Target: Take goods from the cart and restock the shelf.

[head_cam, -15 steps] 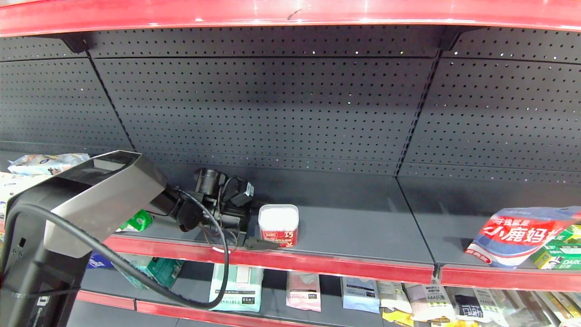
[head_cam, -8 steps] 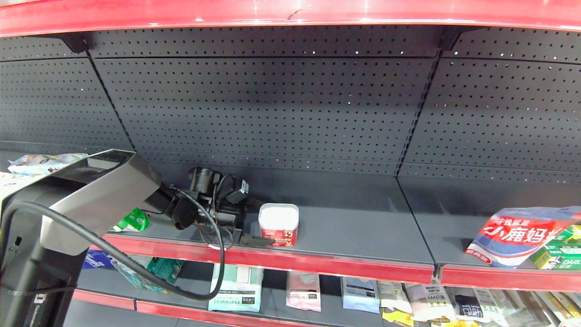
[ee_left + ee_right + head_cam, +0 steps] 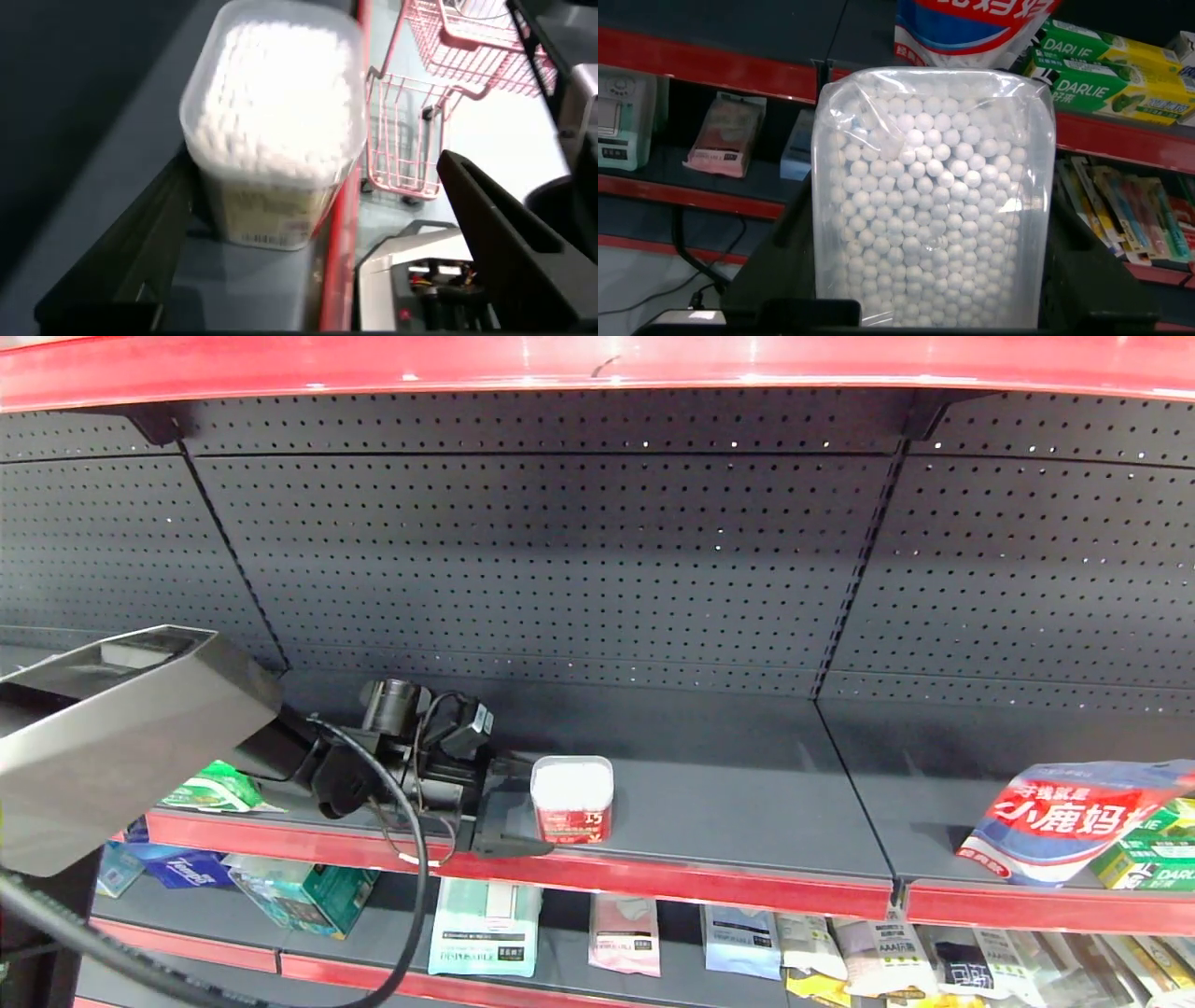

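Head view, the observer logged: the left end effector (image 3: 530, 807) had drawn back toward the robot's left over the last second. Its jaws were spread wide, and its fingertips now only just flanked the left side of the tub of cotton swabs (image 3: 571, 798). The tub had not shifted. It stood upright near the front lip of the shelf (image 3: 728, 803). Whether a fingertip still brushed it could not be told.

The checker asked what that meant for the restocking.

The observer judged the tub placed and let go, so one item was done and the arm looked to be clearing out. The right end effector (image 3: 929, 289) was clamped on a clear bag of white balls (image 3: 932, 187), held out in front of the shelving and not yet shelved. It was probably the next item to go up.

The checker asked for the tally.

The observer counted:
- one tub on the shelf
- one bag in the right end effector
- one red, white and blue pouch (image 3: 1064, 817) lying on the same shelf toward the robot's right, well apart from the tub
- at least two green boxes (image 3: 1146, 859) just beside the pouch
- one pink cart (image 3: 404, 131) on the floor, seen past the shelf edge in the left wrist view

Packets on the lower shelf were too overlapped to count.
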`<state>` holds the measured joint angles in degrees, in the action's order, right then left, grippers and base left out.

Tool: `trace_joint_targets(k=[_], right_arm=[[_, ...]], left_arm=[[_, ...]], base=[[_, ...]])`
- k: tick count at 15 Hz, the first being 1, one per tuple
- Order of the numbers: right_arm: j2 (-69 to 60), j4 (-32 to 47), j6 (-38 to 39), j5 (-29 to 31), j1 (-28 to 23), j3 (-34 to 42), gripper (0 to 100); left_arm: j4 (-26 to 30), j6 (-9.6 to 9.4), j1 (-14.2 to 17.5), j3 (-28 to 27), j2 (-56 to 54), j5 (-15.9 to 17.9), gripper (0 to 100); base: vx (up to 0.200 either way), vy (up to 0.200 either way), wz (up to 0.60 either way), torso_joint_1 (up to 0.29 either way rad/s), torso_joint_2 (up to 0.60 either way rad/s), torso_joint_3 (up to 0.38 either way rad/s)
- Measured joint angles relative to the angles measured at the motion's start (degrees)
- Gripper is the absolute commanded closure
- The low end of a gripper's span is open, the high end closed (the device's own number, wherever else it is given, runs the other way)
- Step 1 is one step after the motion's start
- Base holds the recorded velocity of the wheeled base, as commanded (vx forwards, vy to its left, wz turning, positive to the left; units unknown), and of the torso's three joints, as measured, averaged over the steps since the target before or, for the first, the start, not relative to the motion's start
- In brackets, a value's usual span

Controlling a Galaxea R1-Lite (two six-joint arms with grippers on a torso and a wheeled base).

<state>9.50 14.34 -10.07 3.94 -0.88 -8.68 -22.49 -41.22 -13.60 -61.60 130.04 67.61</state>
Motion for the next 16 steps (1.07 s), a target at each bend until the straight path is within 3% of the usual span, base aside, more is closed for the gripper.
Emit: trace_joint_targets(k=[2, 3, 5, 6, 9, 12, 16], right_arm=[[0.1, 0.0, 0.1, -0.1, 0.1, 0.0, 100], [0.1, 0.0, 0.1, -0.1, 0.2, 0.0, 100], [0.1, 0.0, 0.1, -0.3, 0.4, 0.0, 100], [0.1, 0.0, 0.0, -0.4, 0.5, 0.0, 100], [-0.2, 0.0, 0.0, -0.5, 0.4, 0.0, 100], [-0.7, 0.0, 0.6, -0.5, 0.4, 0.0, 100], [-1.0, 0.0, 0.9, -0.5, 0.4, 0.0, 100]], left_arm=[[0.0, 2.11, 0.2, 2.6, -4.1, 0.0, 0], [-0.1, 4.19, 0.4, 3.5, -6.3, 0.0, 0], [-0.7, 10.46, 0.5, 4.9, -11.4, -0.4, 0], [-2.0, 11.11, 0.6, 4.9, -12.6, -1.1, 0], [-8.2, 11.61, 2.1, 5.8, -13.7, -4.6, 0], [-10.7, 10.37, 1.7, 7.2, -13.4, -11.3, 0], [-12.8, 9.09, 0.3, 12.2, -13.1, -10.8, 0]], base=[[0.000, 0.000, 0.00, 0.000, 0.00, 0.000], [0.000, 0.000, 0.00, 0.000, 0.00, 0.000], [0.000, 0.000, 0.00, 0.000, 0.00, 0.000], [0.000, 0.000, 0.00, 0.000, 0.00, 0.000], [0.000, 0.000, 0.00, 0.000, 0.00, 0.000], [0.000, 0.000, 0.00, 0.000, 0.00, 0.000], [0.000, 0.000, 0.00, 0.000, 0.00, 0.000]])
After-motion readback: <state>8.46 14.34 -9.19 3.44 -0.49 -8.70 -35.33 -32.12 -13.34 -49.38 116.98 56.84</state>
